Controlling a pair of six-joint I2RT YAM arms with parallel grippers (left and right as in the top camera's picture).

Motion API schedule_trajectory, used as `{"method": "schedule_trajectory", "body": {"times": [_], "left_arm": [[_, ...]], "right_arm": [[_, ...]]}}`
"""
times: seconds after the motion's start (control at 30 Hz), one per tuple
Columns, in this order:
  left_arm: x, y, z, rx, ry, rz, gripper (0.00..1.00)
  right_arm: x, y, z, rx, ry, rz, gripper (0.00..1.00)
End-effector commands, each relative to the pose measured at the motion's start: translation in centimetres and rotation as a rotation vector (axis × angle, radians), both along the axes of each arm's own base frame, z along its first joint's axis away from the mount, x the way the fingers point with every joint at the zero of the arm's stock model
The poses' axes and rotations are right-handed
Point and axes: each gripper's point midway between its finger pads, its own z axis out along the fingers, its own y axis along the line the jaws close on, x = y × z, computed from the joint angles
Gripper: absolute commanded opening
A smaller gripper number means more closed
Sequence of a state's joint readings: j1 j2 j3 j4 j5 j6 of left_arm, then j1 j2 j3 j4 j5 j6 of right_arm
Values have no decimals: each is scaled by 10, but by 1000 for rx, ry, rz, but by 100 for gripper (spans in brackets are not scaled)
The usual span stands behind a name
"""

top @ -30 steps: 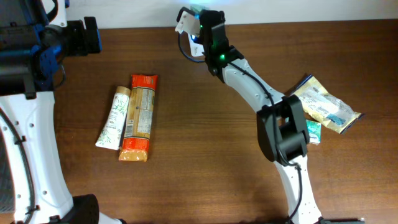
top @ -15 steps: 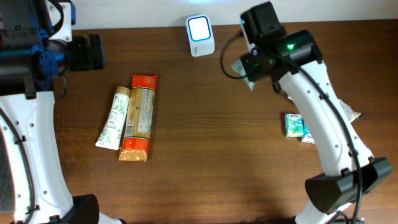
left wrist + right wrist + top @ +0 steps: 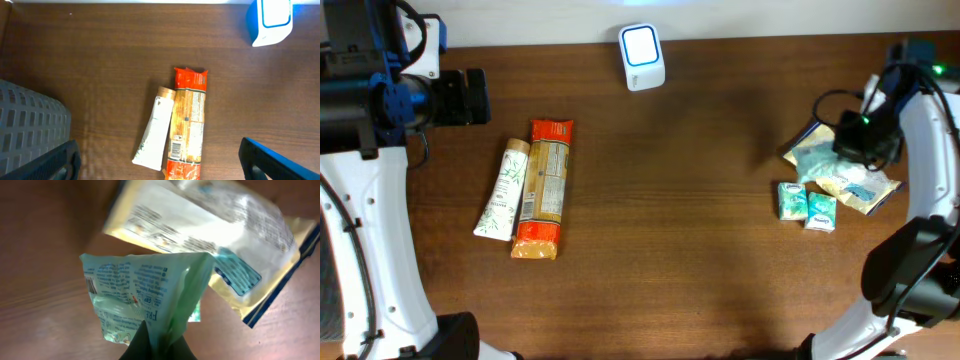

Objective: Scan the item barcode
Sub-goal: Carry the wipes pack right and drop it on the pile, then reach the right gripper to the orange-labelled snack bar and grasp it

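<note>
Fingers (image 3: 133,350) of right gripper (image 3: 156,347) pinch a green packet (image 3: 145,295) over the wooden table (image 3: 670,220); left gripper (image 3: 470,97) spread wide.

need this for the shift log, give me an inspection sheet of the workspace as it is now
surface: wood table, no spill or mark seen
job's things: scanner at the far edge, lit; green packet held over the yellow pouch
clutter: tube and orange packet side by side on the left; two small green packs beside the pouch
grippers: left gripper open, empty; right gripper shut on the green packet
cables: black cable looped at the right wrist
surroundings: pale wall behind the table; grey mesh thing in the left wrist view, cannot tell what
</note>
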State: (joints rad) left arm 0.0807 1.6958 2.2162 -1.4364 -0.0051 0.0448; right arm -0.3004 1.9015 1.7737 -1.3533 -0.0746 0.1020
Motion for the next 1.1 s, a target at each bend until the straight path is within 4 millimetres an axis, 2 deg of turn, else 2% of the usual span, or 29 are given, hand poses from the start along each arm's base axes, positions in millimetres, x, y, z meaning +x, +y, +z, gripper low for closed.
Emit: {"method": "schedule_trajectory", "body": {"times": [0.0, 0.13, 0.23, 0.33, 0.37, 0.47, 0.5, 0.53, 0.6, 0.63, 0.73, 0.8, 0.9, 0.97, 1.07], "left_arm": [[-2, 1, 6, 11, -15, -7, 99], [-2, 1, 6, 11, -16, -7, 99], [-2, 1, 6, 11, -16, -7, 99], [-2, 1, 6, 11, -15, -7, 99], [-2, 1, 6, 11, -16, -7, 99], [-2, 1, 6, 11, -16, -7, 99], [-2, 1, 6, 11, -16, -7, 99], [-2, 1, 6, 11, -16, -7, 99], [-2, 1, 6, 11, -16, -7, 99], [-2, 1, 6, 11, -16, -7, 99], [-2, 1, 6, 11, -16, -7, 99], [-2, 1, 6, 11, -16, -7, 99], [-2, 1, 6, 11, -15, -7, 99], [-2, 1, 6, 11, -16, -7, 99], [-2, 1, 6, 11, -16, -7, 99]], "right_arm": [[-5, -13, -21, 37, 26, -55, 20], [-4, -18, -19, 34, 14, -65, 42], [-2, -11, -8, 38, 11, -50, 47], [13, 24, 19, 125, -51, 17, 48], [23, 45, 29, 177, -94, 65, 48], [62, 136, 54, 386, -280, 275, 48], [73, 167, 59, 440, -330, 331, 48], [81, 187, 61, 457, -356, 348, 49], [97, 247, 60, 476, -407, 401, 49], [101, 278, 54, 479, -418, 424, 49], [103, 352, 34, 478, -434, 480, 52], [95, 407, 17, 507, -438, 535, 53], [83, 477, -8, 578, -447, 574, 53], [71, 514, -28, 606, -448, 604, 54], [59, 543, -60, 589, -436, 603, 54]]}}
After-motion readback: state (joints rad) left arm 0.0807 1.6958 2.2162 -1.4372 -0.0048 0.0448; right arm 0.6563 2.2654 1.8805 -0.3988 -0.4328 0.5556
